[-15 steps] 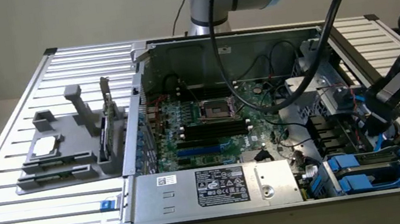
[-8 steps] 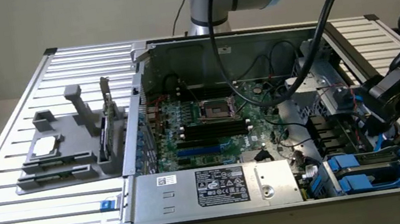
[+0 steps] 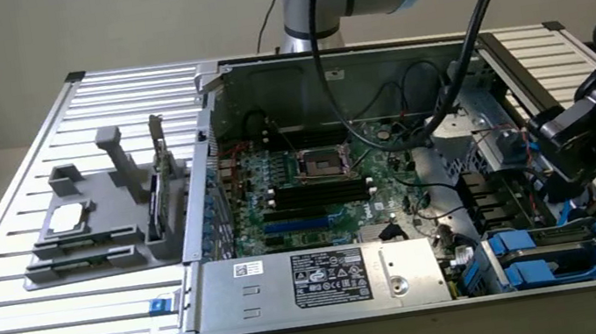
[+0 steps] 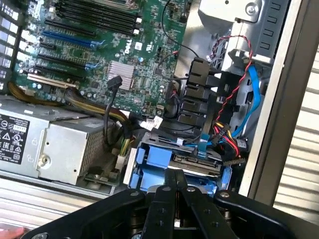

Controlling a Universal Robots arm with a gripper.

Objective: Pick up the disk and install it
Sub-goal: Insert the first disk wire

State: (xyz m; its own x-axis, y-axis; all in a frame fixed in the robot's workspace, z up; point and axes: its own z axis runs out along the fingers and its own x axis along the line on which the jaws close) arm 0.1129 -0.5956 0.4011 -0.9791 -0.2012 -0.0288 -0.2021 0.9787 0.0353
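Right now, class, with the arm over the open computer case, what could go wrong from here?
1. The pincer is shut near the disk; pushing in like this, it might knock it instead of gripping.
2. The blue cable beside the disk could snag.
3. The arm's black cable hangs over the case and may catch.

Disk (image 4: 195, 164) in the case (image 3: 417, 326) corner, just beside the power supply (image 3: 291, 283), motherboard (image 3: 299, 176) behind both.

Exterior view overlooks the whole case (image 3: 297, 78) from high up; wrist view, past the end effector (image 4: 175, 175), sits close over the shared five-o'clock bay (image 3: 525, 261).
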